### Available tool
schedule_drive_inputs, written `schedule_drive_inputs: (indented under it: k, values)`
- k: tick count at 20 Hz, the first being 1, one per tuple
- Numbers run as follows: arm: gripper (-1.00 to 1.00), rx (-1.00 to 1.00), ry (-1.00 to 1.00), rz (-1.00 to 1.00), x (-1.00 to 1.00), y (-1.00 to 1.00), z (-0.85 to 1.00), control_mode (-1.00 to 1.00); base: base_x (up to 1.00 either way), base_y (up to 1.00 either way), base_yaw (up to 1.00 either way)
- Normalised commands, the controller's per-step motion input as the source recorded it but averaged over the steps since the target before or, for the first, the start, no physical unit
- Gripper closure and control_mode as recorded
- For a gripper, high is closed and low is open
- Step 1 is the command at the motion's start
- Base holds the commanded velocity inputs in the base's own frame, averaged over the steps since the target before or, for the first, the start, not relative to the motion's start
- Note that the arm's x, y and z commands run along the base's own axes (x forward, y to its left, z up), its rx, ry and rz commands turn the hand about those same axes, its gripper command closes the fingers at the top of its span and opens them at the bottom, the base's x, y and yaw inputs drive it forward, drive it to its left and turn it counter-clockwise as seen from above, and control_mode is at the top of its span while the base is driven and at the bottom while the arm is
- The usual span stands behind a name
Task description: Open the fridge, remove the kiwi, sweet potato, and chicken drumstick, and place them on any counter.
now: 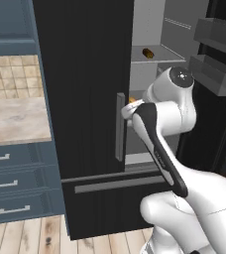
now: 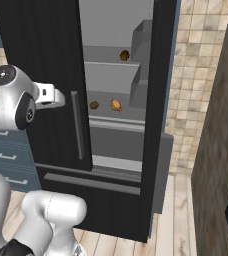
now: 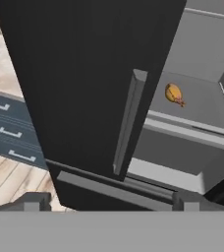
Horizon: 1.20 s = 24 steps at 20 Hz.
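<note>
The gripper (image 3: 109, 203) stands with its two fingertips (image 3: 35, 201) spread wide and nothing between them, poised in front of the fridge (image 1: 85, 74), facing the grey handle (image 3: 129, 123) of the shut left door. The right door (image 2: 158, 100) is already swung wide, so the shelved interior is reachable. On the middle shelf (image 2: 117, 114) the golden chicken drumstick (image 2: 116, 105) lies near the front edge, with the small round kiwi (image 2: 93, 105) just beside it toward the shut door; a darker oblong piece, most likely the sweet potato (image 2: 124, 55), sits on the shelf above (from the left base camera it shows at (image 1: 147, 52)). None of the three has reached the beige counter (image 1: 16, 121), to the left of the fridge. The sensible next reach is the drumstick, nearest the opening: swing the hand clear of the shut door's edge, enter level above the shelf, then settle the open fingers across the bulbous end rather than the thin bone tip. Keep the forearm away from the door bins (image 1: 215, 74) when backing out.
</note>
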Motion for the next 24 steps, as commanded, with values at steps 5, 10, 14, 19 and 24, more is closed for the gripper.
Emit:
schedule_drive_inputs:
  k: [5, 10, 14, 19, 24]
  values:
    - [-1.0, 0.0, 0.0, -0.11, 0.49, 0.0, -0.16, -1.0, 0.0, 0.0, 0.0]
    - [-1.0, 0.0, 0.0, -0.08, 0.55, 0.0, -0.27, -1.0, 0.0, 0.0, 0.0]
    - [-1.0, 0.0, 0.0, -0.02, 0.52, -0.03, -0.32, -1.0, 0.0, 0.0, 0.0]
    - [-1.0, 0.0, 0.0, 0.0, 0.46, -0.01, -0.25, -1.0, 0.0, 0.0, 0.0]
    - [-1.0, 0.0, 0.0, -0.02, 0.51, 0.0, -0.18, -1.0, 0.0, 0.0, 0.0]
